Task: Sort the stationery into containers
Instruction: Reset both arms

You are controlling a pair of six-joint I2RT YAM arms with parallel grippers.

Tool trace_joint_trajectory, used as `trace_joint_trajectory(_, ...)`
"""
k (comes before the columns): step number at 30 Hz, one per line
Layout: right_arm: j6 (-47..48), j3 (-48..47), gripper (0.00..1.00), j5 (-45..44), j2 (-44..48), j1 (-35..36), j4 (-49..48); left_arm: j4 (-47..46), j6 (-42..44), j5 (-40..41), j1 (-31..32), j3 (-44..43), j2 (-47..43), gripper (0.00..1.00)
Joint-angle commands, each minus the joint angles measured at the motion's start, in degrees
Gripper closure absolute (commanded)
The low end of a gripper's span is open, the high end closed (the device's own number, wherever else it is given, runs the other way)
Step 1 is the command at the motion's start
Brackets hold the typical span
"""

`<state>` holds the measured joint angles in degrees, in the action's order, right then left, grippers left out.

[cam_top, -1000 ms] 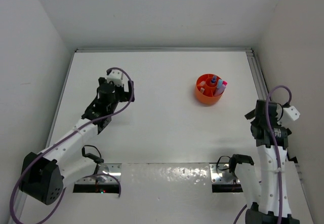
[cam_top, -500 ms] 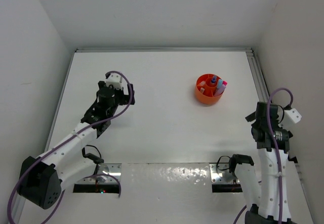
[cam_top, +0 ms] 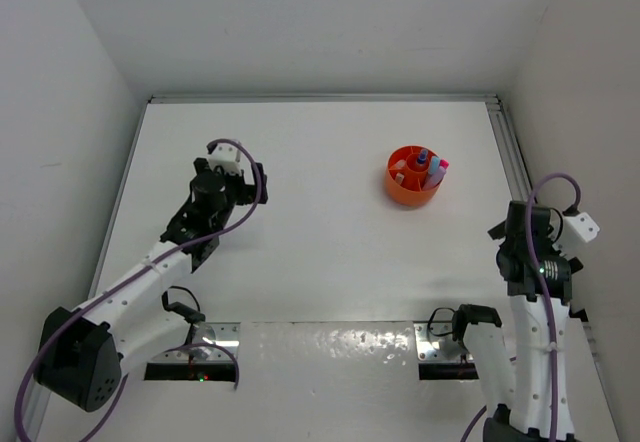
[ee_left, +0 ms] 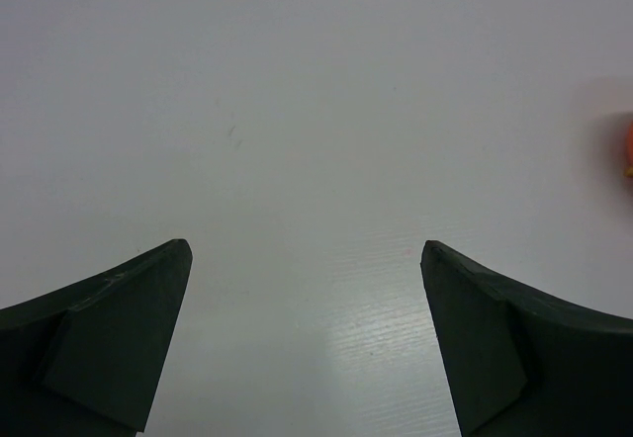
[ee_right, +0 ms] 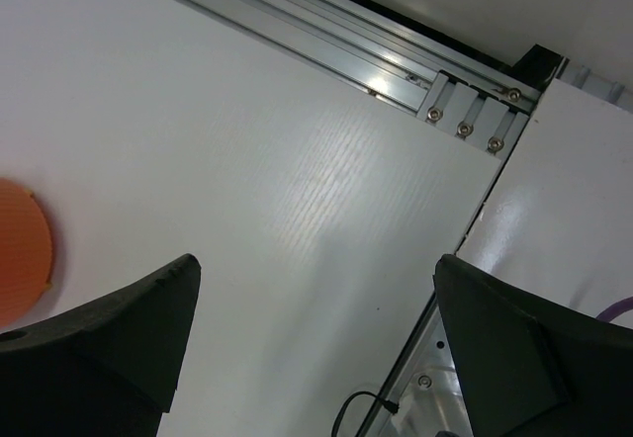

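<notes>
The tub (cam_top: 406, 194) sits well apart from both pairs of jaws. It lies off to the right of my left gripper (ee_left: 305, 249) and off to the left of my right gripper (ee_right: 316, 259), showing only as an orange sliver at the edge of each wrist view. The stationery (cam_top: 426, 169) stands inside it, pink and blue pieces poking up above the rim. I can't tell which compartment holds what.

Both pairs of jaws stand wide open with nothing between them, only bare table (cam_top: 320, 142) ahead of the fingertips. I see no loose piece anywhere on the surface, so I judge the sorting is all but done. The thing to do well now is a check: scan the top view for anything small or pale that blends into the white, and keep both arms clear of the tub so nothing gets knocked over.

The table is flat, white and faintly ribbed, with some glare. A rail (ee_right: 326, 37) runs along its edge beyond the right jaws, and plain white walls (cam_top: 300, 22) close in the back and both sides.
</notes>
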<state>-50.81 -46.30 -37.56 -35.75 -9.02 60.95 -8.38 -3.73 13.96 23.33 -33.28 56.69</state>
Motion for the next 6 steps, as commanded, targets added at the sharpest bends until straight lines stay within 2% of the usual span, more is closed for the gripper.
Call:
trace_joint_trajectory(1,1.5,0.0,0.01,-2.3,1.1,-0.1,-3.5,-2.7,-1.2,-0.3,0.3,0.1,0.5,0.00)
trace_joint_trajectory(6,0.9,-0.6,0.01,-3.9,-0.4,-0.1,-2.4,-2.7,-0.6,-0.5,0.3,-0.9,1.7,0.00)
